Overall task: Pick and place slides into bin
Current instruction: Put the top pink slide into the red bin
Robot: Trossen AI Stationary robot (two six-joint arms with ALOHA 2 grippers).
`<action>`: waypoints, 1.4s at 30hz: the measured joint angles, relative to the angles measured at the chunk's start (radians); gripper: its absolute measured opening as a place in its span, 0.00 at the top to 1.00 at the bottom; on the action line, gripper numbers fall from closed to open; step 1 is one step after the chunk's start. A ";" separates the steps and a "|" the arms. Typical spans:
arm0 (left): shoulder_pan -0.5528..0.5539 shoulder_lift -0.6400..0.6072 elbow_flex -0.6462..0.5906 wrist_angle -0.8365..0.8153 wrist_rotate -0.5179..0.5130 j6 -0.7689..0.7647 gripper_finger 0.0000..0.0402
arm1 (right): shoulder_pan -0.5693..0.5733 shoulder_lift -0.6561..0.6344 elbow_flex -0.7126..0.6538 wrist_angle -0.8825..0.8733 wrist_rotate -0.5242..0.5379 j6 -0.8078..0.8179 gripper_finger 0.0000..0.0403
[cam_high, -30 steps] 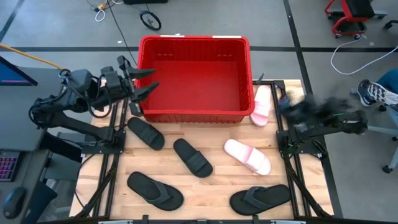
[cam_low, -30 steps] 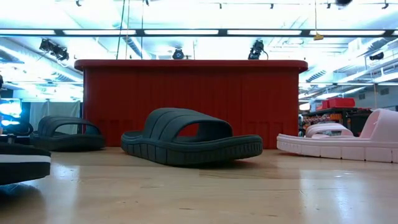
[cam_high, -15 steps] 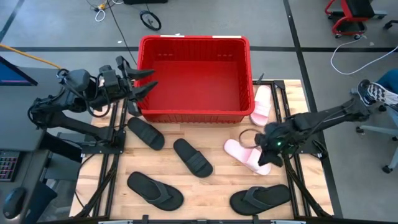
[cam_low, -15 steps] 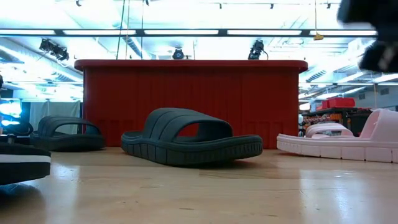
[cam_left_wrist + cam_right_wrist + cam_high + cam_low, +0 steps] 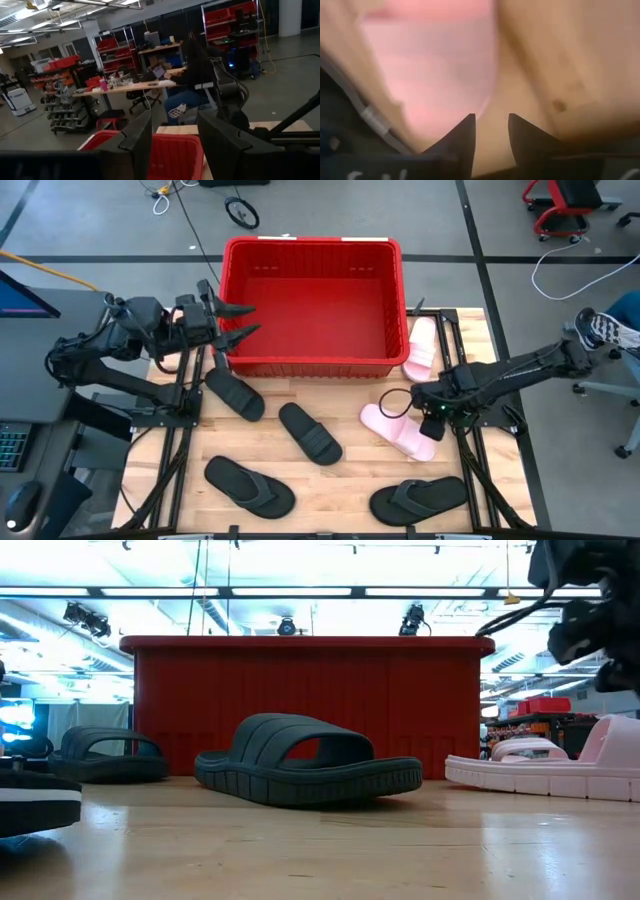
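The red bin (image 5: 310, 305) stands at the table's far middle. A pale pink slide (image 5: 397, 430) lies on its sole right of centre, and a second pink slide (image 5: 422, 348) lies against the bin's right wall. Two black strap slides (image 5: 235, 393) (image 5: 310, 432) and two black flip-flops (image 5: 250, 485) (image 5: 418, 498) lie flat nearer the front. My right gripper (image 5: 428, 418) is open, pointing down just above the nearer pink slide's right end (image 5: 440, 75). My left gripper (image 5: 240, 322) is open and empty at the bin's left wall, which shows in its wrist view (image 5: 170, 155).
Black frame rails (image 5: 185, 415) (image 5: 470, 450) run along the table's left and right sides. A person sits at a desk (image 5: 192, 75) beyond the table. Bare wood (image 5: 340, 490) shows between the flip-flops at the front.
My right arm has swung from the table's right edge toward the left and near side, and has come down over the nearer pink slide's right end. My left gripper has shifted a little toward the near edge beside the bin. No slide has moved.
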 joint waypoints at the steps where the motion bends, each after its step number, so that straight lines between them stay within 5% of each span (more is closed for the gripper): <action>1: 0.000 0.000 0.000 -0.003 0.000 0.000 0.60 | -0.005 0.000 0.000 0.008 0.030 0.005 0.67; 8: 0.000 0.005 0.000 -0.006 0.000 0.000 0.60 | -0.036 0.008 0.000 0.111 0.461 -0.048 0.60; 11: 0.000 0.010 0.000 -0.009 0.000 -0.002 0.60 | -0.082 0.033 0.000 0.106 0.567 -0.035 0.60; 17: -0.001 0.027 0.000 -0.026 0.001 -0.065 0.62 | -0.193 0.105 -0.001 0.110 0.575 -0.169 0.60; 30: -0.003 0.051 0.000 -0.052 0.000 -0.081 0.67 | -0.392 0.307 -0.005 0.113 0.576 -0.177 0.60; 42: -0.003 0.052 0.000 -0.055 0.000 -0.091 0.68 | -0.424 0.454 -0.006 0.256 0.570 -0.182 0.67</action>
